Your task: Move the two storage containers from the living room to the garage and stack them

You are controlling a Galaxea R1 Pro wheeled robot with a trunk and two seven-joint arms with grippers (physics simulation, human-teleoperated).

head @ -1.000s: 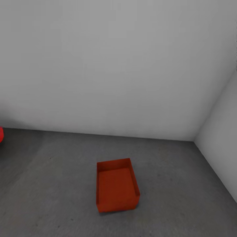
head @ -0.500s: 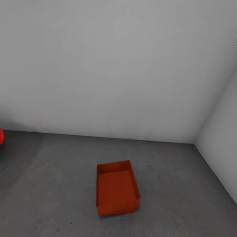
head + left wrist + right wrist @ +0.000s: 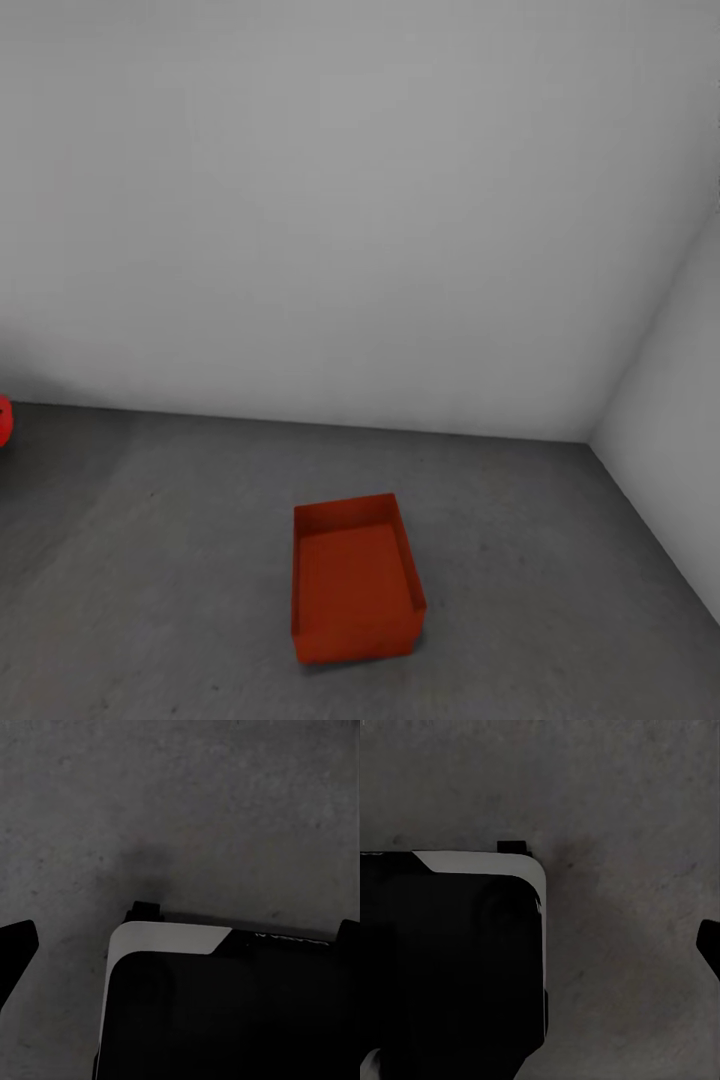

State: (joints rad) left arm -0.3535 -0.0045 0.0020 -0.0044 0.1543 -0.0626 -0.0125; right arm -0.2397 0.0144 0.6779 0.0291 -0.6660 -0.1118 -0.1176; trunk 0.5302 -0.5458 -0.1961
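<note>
1. One orange-red storage container [image 3: 354, 580] is seen in the head view, standing upright and open-topped on the dark grey concrete floor [image 3: 150, 560] of the garage, well apart from both white-grey walls [image 3: 350, 200] and short of the room corner.
2. Nothing is seen inside it or on top of it. It is judged to have been set down as the base of the stack, with open floor left on all sides so that it can be approached.
3. A small red shape [image 3: 4, 420] is cut by the left edge of the head view; it cannot be identified with certainty.
4. In both wrist views, bare concrete and a dark, white-edged body [image 3: 225, 1012] are recorded; this is judged to be the robot's own base [image 3: 450, 960], which suggests the arms hang downward at its sides.
5. How far either gripper is spread, and whether anything is held, cannot be told; no orange-red plastic is seen between the dark finger edges.
6. The stacking step is judged not yet done.
</note>
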